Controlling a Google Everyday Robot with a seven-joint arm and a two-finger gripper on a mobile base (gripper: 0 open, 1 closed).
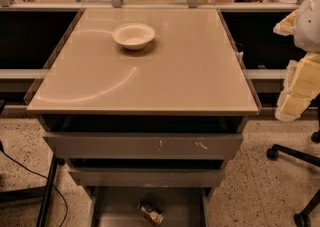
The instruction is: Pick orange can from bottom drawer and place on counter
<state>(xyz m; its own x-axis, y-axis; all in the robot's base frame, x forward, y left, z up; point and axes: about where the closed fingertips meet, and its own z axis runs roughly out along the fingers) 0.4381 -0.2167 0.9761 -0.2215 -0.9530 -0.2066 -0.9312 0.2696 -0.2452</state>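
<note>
The orange can (151,213) lies on its side on the grey floor of the open bottom drawer (117,210), its shiny end facing the front right. The beige counter (165,76) spreads above the drawers and bears a pale curved arc mark. My gripper (296,93) hangs at the right edge of the view, beside the counter's right edge and well above it. It is far up and to the right of the can and holds nothing that I can see.
A white bowl (133,36) stands on the counter at the back middle. Two wider grey drawers (145,146) with scratched fronts sit above the bottom one. Chair wheels (272,153) stand on the speckled floor at right, and a black cable (30,173) runs at left.
</note>
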